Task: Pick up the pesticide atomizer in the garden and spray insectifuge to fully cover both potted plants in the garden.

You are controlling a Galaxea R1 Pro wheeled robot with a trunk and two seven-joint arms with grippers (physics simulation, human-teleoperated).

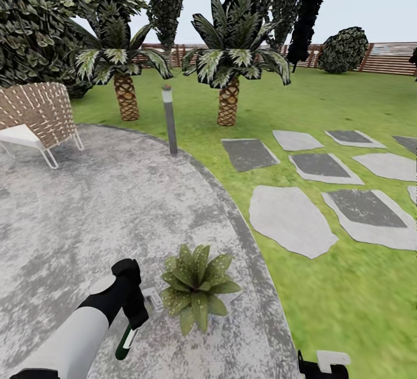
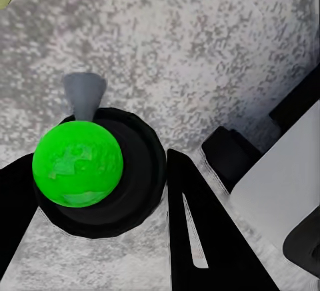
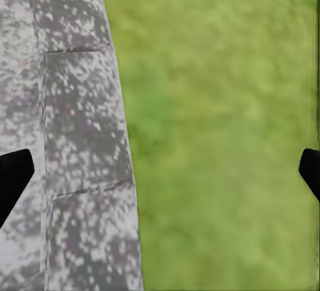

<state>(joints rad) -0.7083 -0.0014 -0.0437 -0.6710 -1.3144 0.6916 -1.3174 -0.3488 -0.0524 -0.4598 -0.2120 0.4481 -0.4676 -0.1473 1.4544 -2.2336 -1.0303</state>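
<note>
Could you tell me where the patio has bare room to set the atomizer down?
Bare stone patio spreads between the wicker chair, lamp post and potted plant. It is crowded where the left gripper holds the atomizer beside the plant.

Green pesticide atomizer tilted beside speckled potted plant

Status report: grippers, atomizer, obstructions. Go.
Left gripper shut on pesticide atomizer, held above the patio beside potted plant. Right gripper open, over patio edge and lawn. Nothing between atomizer and plant.
</note>
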